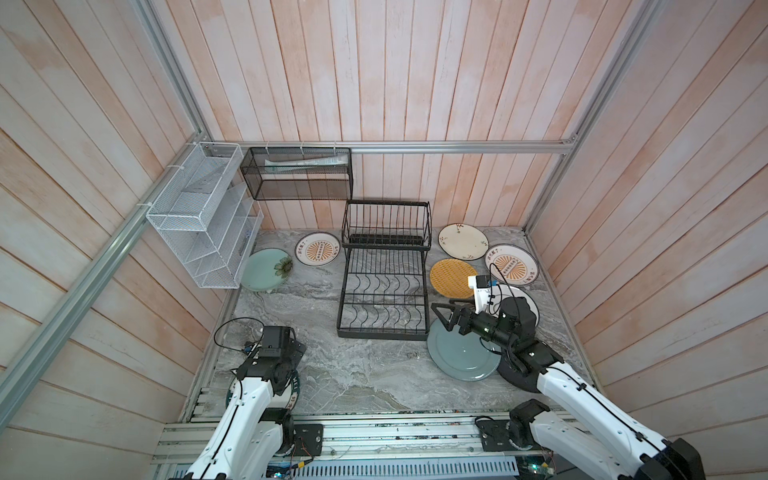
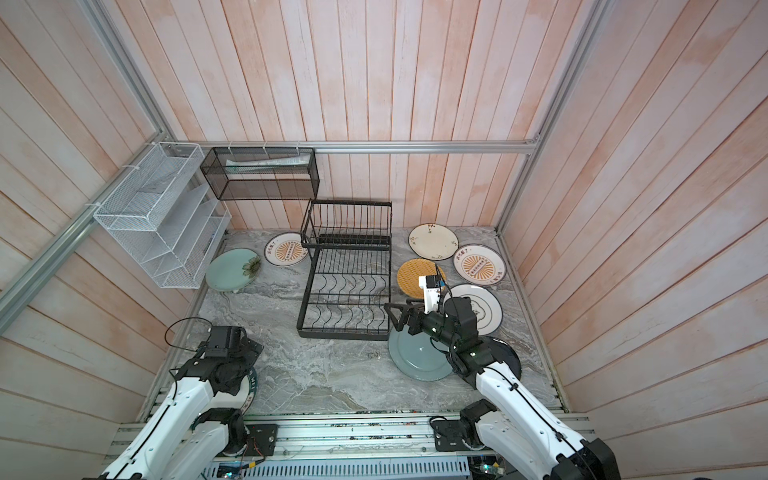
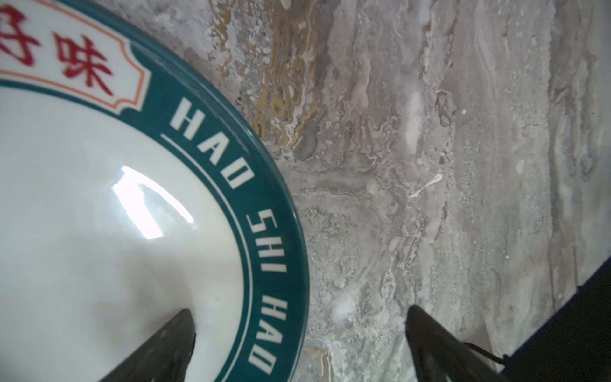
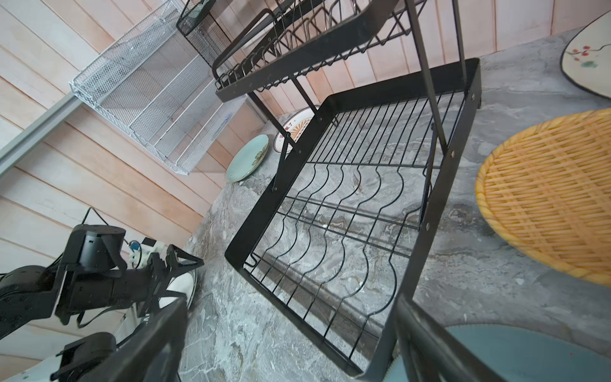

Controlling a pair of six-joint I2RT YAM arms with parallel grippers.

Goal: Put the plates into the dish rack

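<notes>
A teal-rimmed plate (image 3: 271, 198) lies under my open left fingers (image 3: 299, 311), at the desk's (image 1: 353, 374) near left corner. My right fingers (image 1: 438, 316), open too, hang over the grey-blue plate (image 1: 457, 353); the dish rack's (image 1: 382, 333) frame, mid-desk, stands just ahead.

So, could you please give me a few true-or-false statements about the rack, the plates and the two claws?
The dish rack holds no plates. True.
The yellow woven-look plate lies left of the rack. False: in both top views it lies to its right.
The right claw is open and empty. True.
The left claw grips a plate. False: its jaws stand open over the edge of the teal-rimmed plate.
One sunburst plate lies left of the rack, another right. True.
</notes>
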